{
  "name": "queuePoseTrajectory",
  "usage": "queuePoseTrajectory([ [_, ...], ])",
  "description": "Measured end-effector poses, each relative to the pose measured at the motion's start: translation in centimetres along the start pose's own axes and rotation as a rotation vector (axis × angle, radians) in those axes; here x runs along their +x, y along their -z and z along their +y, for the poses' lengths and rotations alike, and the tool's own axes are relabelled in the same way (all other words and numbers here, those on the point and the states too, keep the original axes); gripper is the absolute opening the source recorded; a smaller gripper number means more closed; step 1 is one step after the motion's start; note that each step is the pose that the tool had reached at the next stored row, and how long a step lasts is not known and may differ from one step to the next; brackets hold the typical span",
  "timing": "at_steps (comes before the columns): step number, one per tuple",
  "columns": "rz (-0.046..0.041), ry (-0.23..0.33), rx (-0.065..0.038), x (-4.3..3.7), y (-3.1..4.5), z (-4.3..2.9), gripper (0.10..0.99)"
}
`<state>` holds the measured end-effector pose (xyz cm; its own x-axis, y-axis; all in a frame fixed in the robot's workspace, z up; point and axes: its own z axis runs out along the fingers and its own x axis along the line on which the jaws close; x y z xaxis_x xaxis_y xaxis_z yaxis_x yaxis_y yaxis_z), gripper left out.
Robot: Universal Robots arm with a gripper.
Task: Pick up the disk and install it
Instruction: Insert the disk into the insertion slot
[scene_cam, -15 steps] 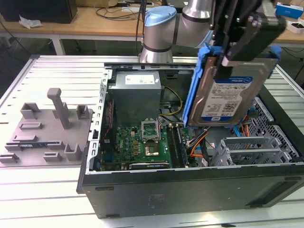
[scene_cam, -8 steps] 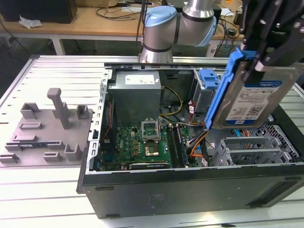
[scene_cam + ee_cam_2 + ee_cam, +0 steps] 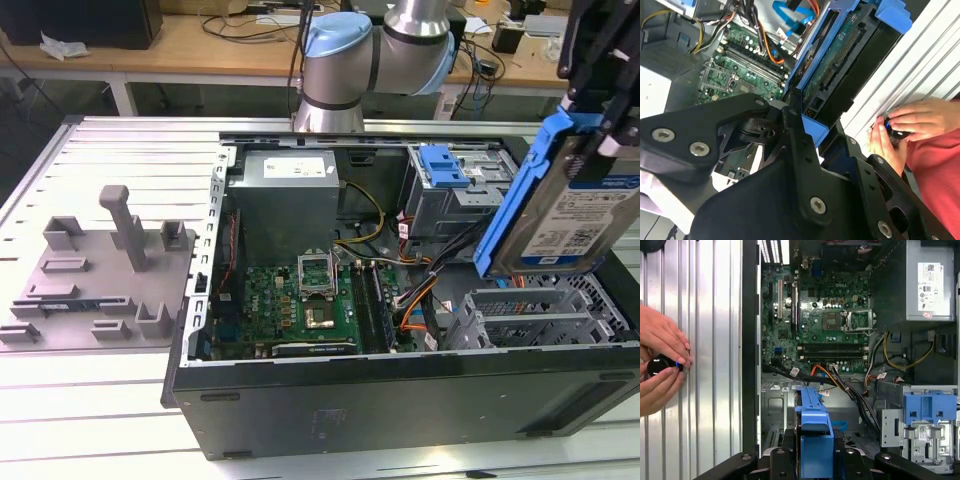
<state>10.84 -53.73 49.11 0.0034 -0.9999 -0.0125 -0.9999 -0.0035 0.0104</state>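
The disk [image 3: 568, 205], a silver drive with a white-and-blue label in a bright blue carrier frame, hangs tilted on edge above the open computer case [image 3: 400, 400], at the exterior view's right. My black gripper [image 3: 600, 115] is shut on its upper end. In the second wrist view the disk [image 3: 840, 65] runs out from between the fingers [image 3: 796, 131], its circuit side showing. In the first wrist view the blue frame edge [image 3: 814, 432] sits between the gripper [image 3: 815, 456] arms, over the metal drive bay [image 3: 780, 405].
Inside the case lie the motherboard [image 3: 300, 300], the power supply [image 3: 290, 195], cables, a silver drive cage [image 3: 530, 318] and a blue latch piece [image 3: 443, 165]. A grey fixture plate [image 3: 90, 270] lies at the exterior view's left. A person's hands [image 3: 660, 365] hold a small black device.
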Motion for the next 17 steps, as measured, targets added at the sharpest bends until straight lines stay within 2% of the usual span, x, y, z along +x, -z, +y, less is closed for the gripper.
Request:
queuePoseTrajectory([
  [2, 0.0000, 0.001, 0.000, 0.00, -0.05, -0.54, 0.365],
  [17, 0.0000, 0.002, 0.000, 0.02, -0.42, -0.52, 0.365],
])
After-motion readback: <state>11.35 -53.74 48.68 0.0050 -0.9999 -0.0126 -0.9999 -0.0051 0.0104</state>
